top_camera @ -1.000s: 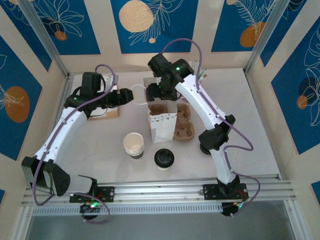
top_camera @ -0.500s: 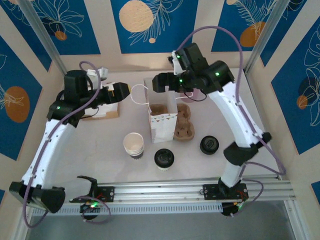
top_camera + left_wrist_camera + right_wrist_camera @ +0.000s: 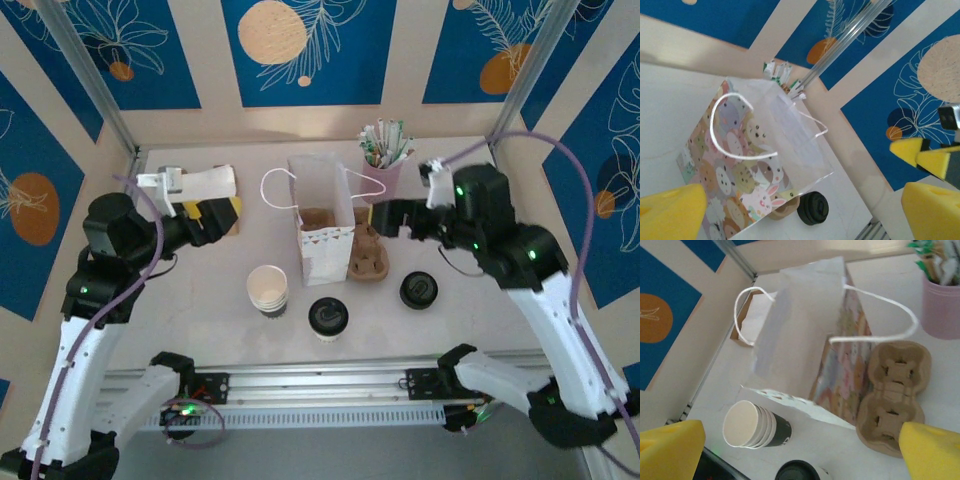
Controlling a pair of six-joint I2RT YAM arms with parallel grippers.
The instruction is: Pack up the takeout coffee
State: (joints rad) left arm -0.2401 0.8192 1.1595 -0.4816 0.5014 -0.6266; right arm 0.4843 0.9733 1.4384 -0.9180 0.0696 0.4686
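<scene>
Blue-cream leaf-print walls (image 3: 300, 50) — white table (image 3: 200, 280).

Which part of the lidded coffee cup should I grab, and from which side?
Probably the paper wall of the takeout coffee just under its lid, with the tool level, coming from its right. It stands upright, so the wall is exposed, and the cup stack crowds its left.

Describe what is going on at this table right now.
Nothing is being held. The left gripper and right gripper hover open on either side of the paper bag, which stands upright and open mid-table. The takeout coffee, lid on, sits on the table nearer the arm bases, not yet packed, between a stack of empty cups and a loose black lid.
</scene>
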